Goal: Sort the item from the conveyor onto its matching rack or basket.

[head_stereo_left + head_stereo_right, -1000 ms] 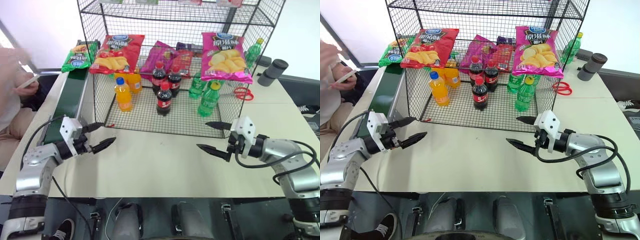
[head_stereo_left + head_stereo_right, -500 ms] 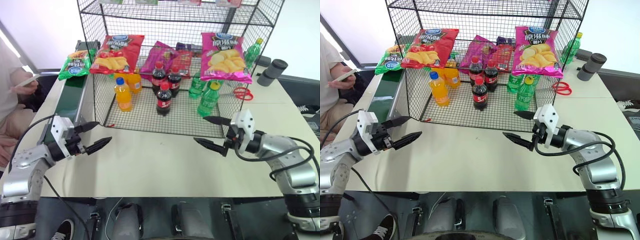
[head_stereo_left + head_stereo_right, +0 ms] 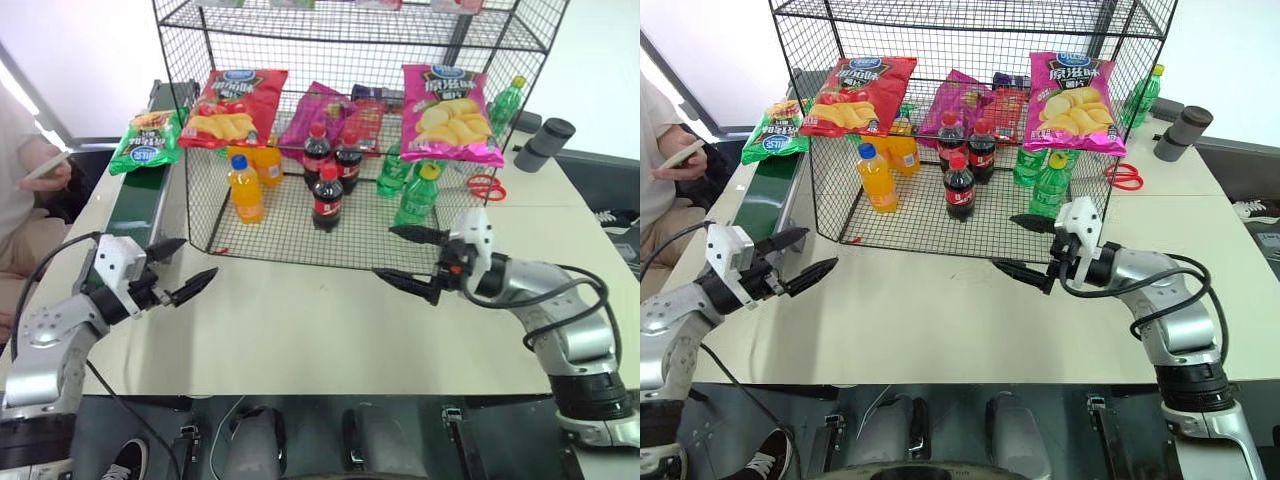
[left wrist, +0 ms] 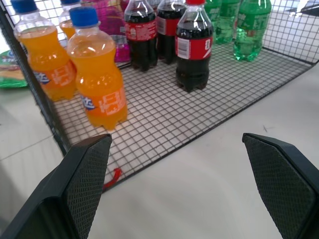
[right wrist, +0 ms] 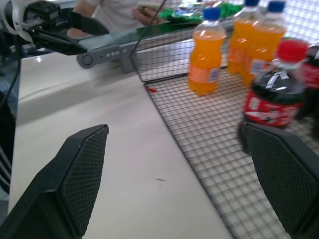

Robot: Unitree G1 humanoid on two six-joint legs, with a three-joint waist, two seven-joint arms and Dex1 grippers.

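A green chip bag [image 3: 146, 145] lies on the conveyor [image 3: 135, 205] at the worktop's left edge; both the left gripper [image 3: 184, 268] and the right gripper [image 3: 405, 259] hover empty, fingers apart.

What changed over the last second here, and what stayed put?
The shiny green chip bag rode down the dark-green conveyor belt toward the robot. The right gripper swung toward the robot's left, along the front of the black wire rack; the left gripper drew outward to the left. Both stayed open and empty. Bottles and bags in the rack stayed put.
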